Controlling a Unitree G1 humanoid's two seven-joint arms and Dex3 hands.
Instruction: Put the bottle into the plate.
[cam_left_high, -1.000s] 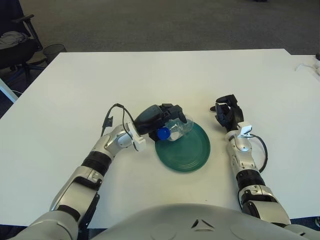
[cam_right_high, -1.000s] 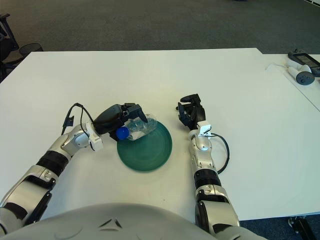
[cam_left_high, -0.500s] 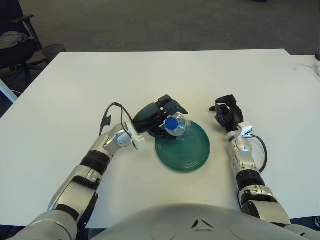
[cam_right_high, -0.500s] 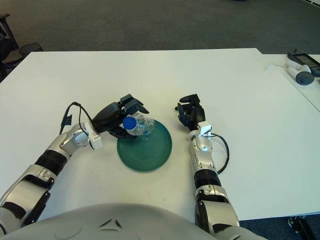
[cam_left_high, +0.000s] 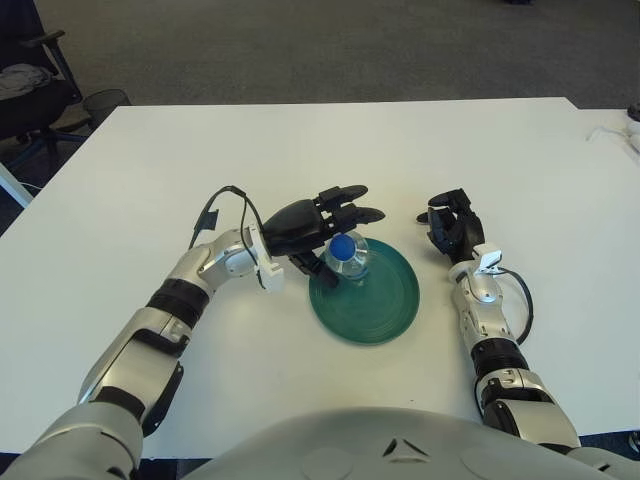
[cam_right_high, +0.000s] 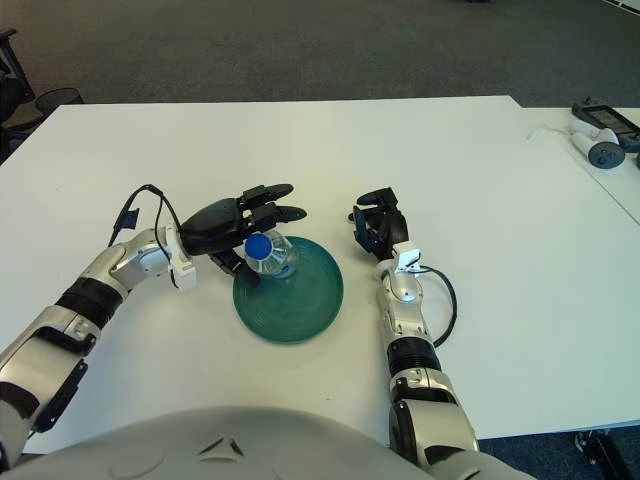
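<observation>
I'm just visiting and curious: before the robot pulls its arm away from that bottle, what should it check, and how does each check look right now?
1. Bottle stands upright, blue cap up: ok.
2. Bottle sits inside the green plate, at its upper-left part: ok.
3. Left hand has let go, fingers spread above and beside the bottle: ok.
4. Whether any finger touches the bottle: cannot tell.
5. Right hand parked on the table, right of the plate, out of the way: ok.
</observation>
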